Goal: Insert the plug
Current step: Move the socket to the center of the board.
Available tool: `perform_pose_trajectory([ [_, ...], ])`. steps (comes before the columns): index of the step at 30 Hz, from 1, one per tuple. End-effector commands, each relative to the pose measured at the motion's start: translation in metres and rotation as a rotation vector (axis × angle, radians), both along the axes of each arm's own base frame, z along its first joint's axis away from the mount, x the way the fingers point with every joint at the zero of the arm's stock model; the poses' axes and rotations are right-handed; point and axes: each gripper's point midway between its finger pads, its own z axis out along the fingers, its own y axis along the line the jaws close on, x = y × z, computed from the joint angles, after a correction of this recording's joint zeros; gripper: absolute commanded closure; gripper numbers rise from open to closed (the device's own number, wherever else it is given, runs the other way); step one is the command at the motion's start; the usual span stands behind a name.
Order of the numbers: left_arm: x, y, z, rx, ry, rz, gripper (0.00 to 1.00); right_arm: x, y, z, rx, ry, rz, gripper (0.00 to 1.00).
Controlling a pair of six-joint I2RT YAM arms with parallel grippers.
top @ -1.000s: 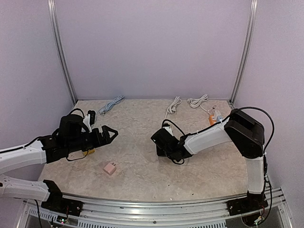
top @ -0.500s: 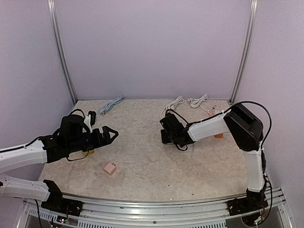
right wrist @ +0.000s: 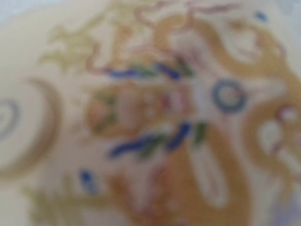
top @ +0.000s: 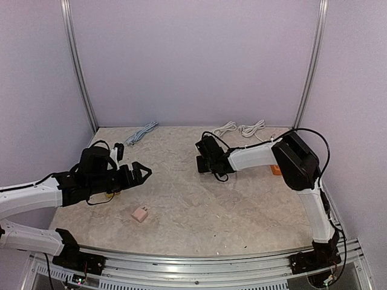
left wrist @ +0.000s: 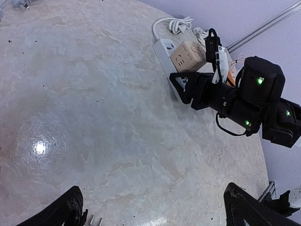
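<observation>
Marbled beige table (top: pixel 242 211) here. A little pink plug (top: pixel 140 214) sits on it just on the near side of the left hand (top: pixel 144 170). There's a white power strip (left wrist: pixel 162 47) right by the right hand (top: pixel 202 162), coiled white cords (top: pixel 242 128) beyond that, and a grey cable (top: pixel 142 132) way beyond the left hand.

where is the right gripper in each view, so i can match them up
Top external: right gripper near the picture's centre.
Left wrist: upper right, beside the white power strip.
Right wrist: not visible; a blurred patterned surface fills it.
Shared landmark: coiled white cord at the far edge.
</observation>
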Motion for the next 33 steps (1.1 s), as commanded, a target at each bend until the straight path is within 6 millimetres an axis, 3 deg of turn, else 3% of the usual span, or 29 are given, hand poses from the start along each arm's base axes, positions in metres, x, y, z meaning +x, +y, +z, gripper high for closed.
perform_pose_trajectory([
  [1, 0.006, -0.002, 0.005, -0.01, -0.012, 0.008, 0.01, 0.012, -0.005, -0.01, -0.032, 0.025, -0.082, 0.45],
  [6, 0.005, -0.002, -0.001, -0.002, 0.011, 0.011, 0.01, 0.017, -0.003, -0.007, 0.001, 0.031, -0.135, 0.41],
  [15, 0.013, 0.03, -0.003, 0.089, 0.045, 0.155, 0.01, -0.028, 0.018, 0.02, 0.031, 0.029, -0.023, 0.15],
  [24, 0.043, 0.085, -0.006, 0.101, 0.135, 0.362, 0.01, -0.064, -0.002, 0.064, 0.069, 0.0, 0.033, 0.04],
  [29, 0.068, 0.109, -0.004, 0.124, 0.17, 0.426, 0.01, -0.084, -0.013, 0.083, 0.066, -0.016, 0.067, 0.02],
  [33, 0.087, 0.124, -0.021, 0.183, 0.241, 0.478, 0.01, -0.105, -0.009, 0.098, 0.098, -0.039, 0.159, 0.03],
])
